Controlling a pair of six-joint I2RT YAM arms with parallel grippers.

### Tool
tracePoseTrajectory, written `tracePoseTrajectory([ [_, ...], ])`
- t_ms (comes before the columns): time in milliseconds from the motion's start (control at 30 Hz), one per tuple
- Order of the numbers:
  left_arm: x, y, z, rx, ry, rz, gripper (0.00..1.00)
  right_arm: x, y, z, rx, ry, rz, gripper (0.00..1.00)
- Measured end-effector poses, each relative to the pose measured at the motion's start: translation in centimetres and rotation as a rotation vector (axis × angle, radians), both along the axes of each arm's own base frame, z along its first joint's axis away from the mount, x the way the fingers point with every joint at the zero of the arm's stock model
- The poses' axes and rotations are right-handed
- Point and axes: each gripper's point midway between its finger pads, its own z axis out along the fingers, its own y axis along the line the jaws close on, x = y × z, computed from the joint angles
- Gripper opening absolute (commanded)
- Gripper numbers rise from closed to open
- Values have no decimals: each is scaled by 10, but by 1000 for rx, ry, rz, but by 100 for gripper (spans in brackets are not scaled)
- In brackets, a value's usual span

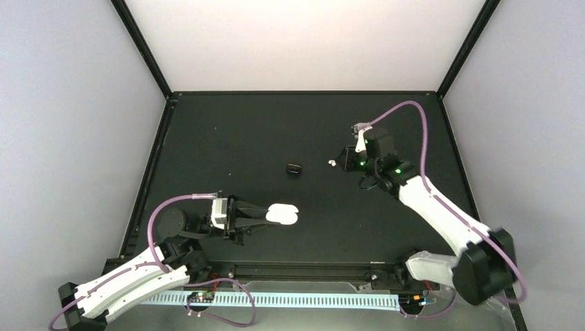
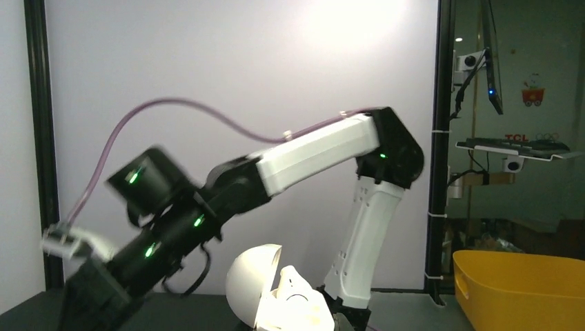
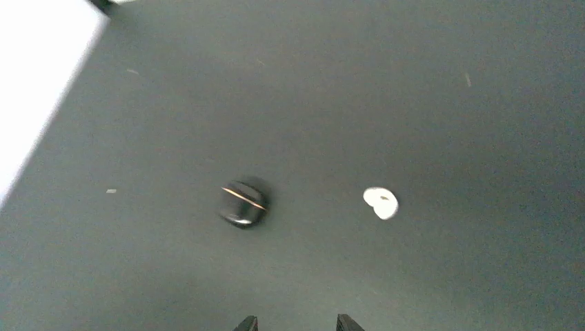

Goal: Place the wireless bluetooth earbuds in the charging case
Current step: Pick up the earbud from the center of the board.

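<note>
Black table [image 1: 241,138]. A white earbud [image 3: 381,203] lies ahead, right of my right gripper [image 3: 296,323], jaws parted, empty. My left gripper [image 1: 269,214] clamps the open charging case [image 1: 286,214].

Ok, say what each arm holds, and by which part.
Left fingers clamp the open white charging case by its arm-side end. Right fingers hold nothing; a white earbud lies on the table.

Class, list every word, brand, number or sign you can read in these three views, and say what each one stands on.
"TCL": red letters on a pale surface just above the shelf, left wrist view.
The red sticker higher up: too small to read.
On the white case, black case and earbud: no readable marks.
</note>
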Motion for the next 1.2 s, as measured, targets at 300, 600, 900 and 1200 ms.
tracePoseTrajectory([
  [300, -6, 14, -1, -21, 11, 18, 1, 72, -17, -130, -15, 268, -227, 28],
  [600, -8, 22, -2, -22, 7, 43, 2, 161, -16, -150, -75, 256, -314, 26],
  [900, -6, 24, -8, -9, 14, 62, 1, 152, -24, -188, -173, 335, -314, 26],
  [1200, -4, 21, -15, 4, 22, 62, 2, 132, -27, -203, -184, 367, -299, 26],
])
